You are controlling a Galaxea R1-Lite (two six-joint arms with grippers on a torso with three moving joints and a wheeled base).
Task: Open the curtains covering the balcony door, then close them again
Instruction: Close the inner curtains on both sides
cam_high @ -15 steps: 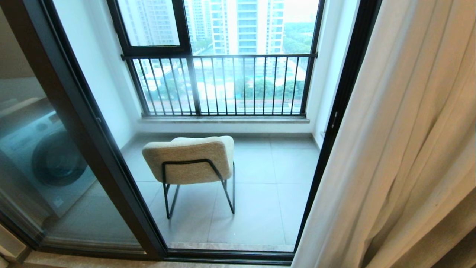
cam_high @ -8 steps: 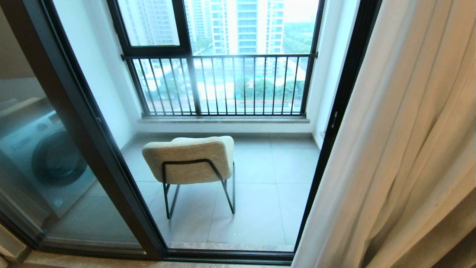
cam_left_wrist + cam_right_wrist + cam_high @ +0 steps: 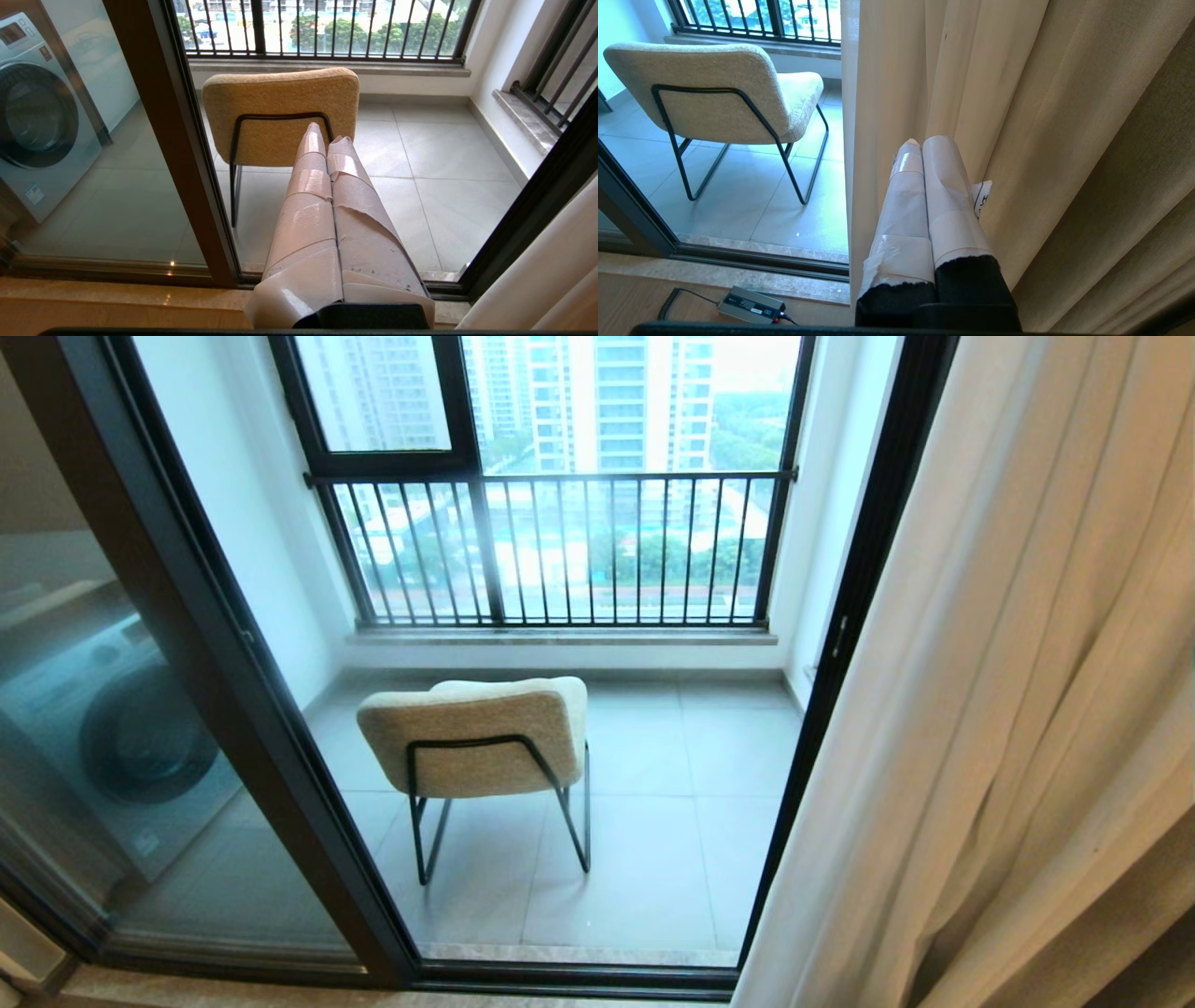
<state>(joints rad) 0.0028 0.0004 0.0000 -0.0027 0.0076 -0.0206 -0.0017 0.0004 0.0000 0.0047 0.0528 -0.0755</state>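
My curtains (image 3: 1008, 691) hang gathered right ahead of my right claw (image 3: 924, 142), leaving the balcony door (image 3: 280, 756) uncovered, so opening looks done and closing remains. Both it and my left claw (image 3: 327, 133) are pressed closed, empty.

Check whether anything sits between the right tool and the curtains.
Nothing visible does. In the right wrist view the right tool, shut and empty, points straight at the folds of the cream curtains with no object between them. The chair stands off to one side, out on the balcony beyond the door track.
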